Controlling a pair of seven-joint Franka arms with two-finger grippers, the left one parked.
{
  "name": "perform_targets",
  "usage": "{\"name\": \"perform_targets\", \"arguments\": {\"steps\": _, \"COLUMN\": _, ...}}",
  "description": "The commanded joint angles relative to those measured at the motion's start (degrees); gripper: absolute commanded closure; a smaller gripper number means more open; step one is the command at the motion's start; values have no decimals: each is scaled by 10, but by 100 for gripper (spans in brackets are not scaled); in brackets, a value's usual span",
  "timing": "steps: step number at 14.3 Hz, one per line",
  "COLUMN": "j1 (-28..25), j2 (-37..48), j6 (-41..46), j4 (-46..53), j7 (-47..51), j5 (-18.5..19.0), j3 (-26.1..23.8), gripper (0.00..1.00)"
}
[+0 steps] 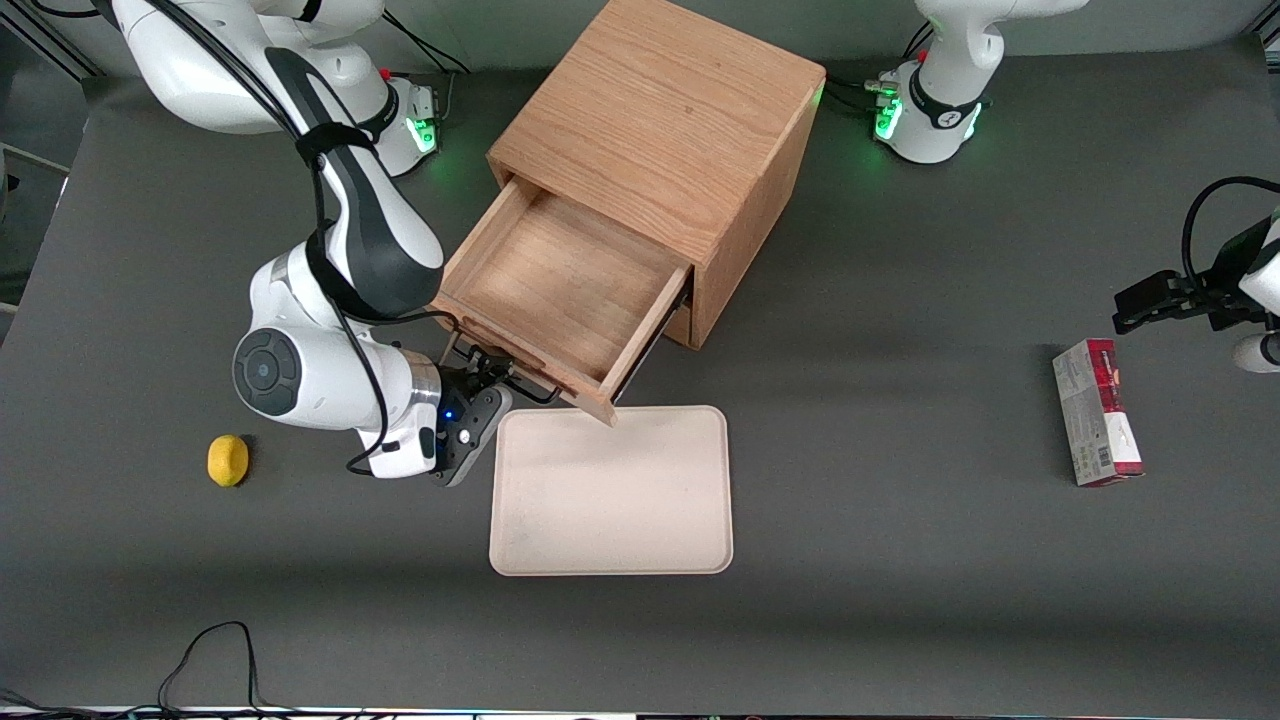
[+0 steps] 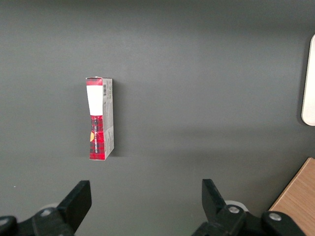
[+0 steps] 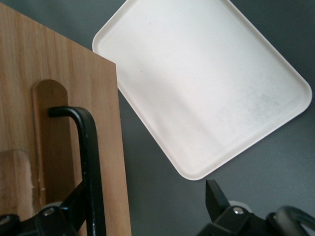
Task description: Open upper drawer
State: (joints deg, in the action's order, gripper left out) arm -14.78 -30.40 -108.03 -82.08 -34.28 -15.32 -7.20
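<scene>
Although the upper drawer of the cabinet is already pulled far out above the tray, it is judged stiff and light. The gripper is seen at its black handle with the jaws spread wide around the bar, which is judged the proper place to be held.

Dark grey table, evenly lit from above

I see a flat cream tray lying on the dark surface, near the middle. A small yellow lemon sits toward my working arm's end. A red and white box lies on its side toward the parked arm's end, well apart from the tray.
</scene>
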Motion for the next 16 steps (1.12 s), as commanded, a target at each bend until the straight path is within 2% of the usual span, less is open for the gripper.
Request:
{"name": "perform_targets", "arguments": {"steps": 1, "j1": 13, "j2": -15, "j6": 9, "j4": 26, "j7": -28, "j5": -7, "j3": -2, "gripper": 0}}
{"name": "perform_targets", "arguments": {"steps": 16, "j1": 33, "j2": -33, "j6": 10, "j4": 50, "j7": -38, "j5": -8, "j3": -2, "gripper": 0}}
